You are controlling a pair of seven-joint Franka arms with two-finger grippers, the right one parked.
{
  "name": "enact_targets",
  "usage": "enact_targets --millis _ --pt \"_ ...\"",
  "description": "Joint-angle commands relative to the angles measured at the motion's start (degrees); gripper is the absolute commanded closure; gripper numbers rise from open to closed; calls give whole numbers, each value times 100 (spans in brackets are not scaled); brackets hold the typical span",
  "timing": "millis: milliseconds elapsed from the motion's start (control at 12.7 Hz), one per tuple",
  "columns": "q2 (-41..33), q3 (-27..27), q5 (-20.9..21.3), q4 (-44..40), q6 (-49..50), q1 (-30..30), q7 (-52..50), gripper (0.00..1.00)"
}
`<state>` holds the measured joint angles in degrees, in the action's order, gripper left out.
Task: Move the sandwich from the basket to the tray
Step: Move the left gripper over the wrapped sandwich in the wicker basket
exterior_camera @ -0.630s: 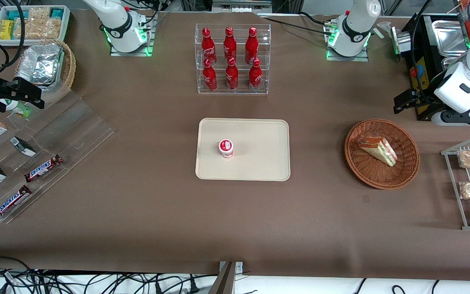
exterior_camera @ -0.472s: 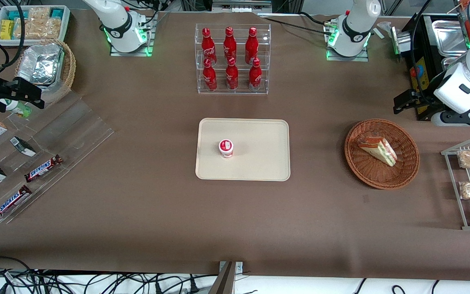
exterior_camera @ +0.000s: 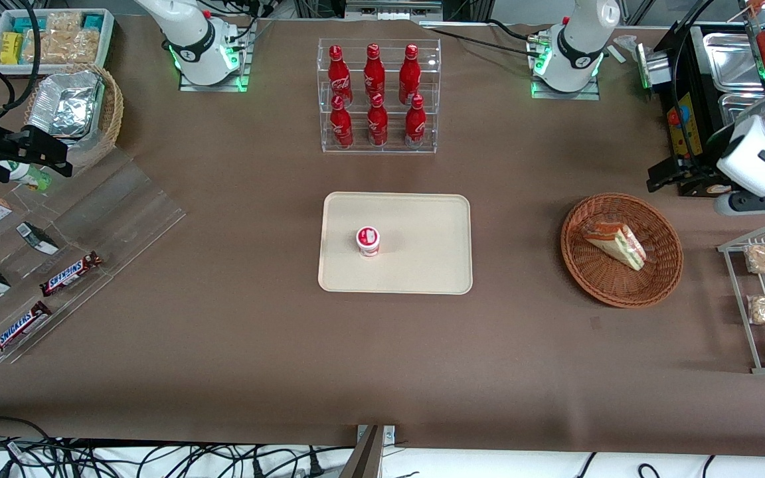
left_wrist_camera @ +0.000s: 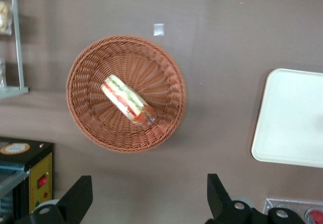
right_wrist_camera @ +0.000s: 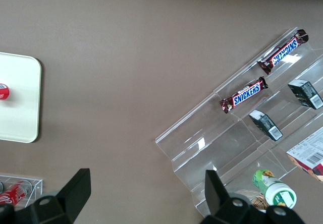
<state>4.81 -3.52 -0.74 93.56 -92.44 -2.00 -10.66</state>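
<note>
Your sandwich point(exterior_camera: 615, 245) lay in the reddish-brown basket point(exterior_camera: 621, 292), toward the working arm's end of the table point(exterior_camera: 382, 358), well apart from the tray point(exterior_camera: 422, 272). It rested on its edge, tilted against the basket's sloping weave, with the striped green, red and yellow filling edge turned toward the front camera. The tray already held a small red-and-white cup point(exterior_camera: 368, 240); the stretch of tray on the basket's side of that cup was bare.

Your tool point(left_wrist_camera: 146, 204) hung high above the table, farther from the front camera than the basket and off to one side of it, with its fingers point(left_wrist_camera: 75, 199) spread wide and nothing between them.

You could expect the sandwich to be light and soft: the bread would likely squash under a hard pinch, and the clear wrap looked slick enough to slide. The better hold, by my reckoning, was across the two flat bread faces near the thick middle of the wedge, not at the thin point, where it might fold or slip out. A gentle close would probably suit; since it leaned on the wicker, one finger would need room to slip down beside one bread face.
</note>
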Motion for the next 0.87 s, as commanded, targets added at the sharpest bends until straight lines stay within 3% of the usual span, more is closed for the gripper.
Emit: enact_targets --millis 0,472,787 --pt "239 18 -40 81 -238 -90 -803 0" --pt "231 9 215 1496 -1941 -336 -2517 0" --pt "283 18 337 2234 -2988 -345 -3099 0"
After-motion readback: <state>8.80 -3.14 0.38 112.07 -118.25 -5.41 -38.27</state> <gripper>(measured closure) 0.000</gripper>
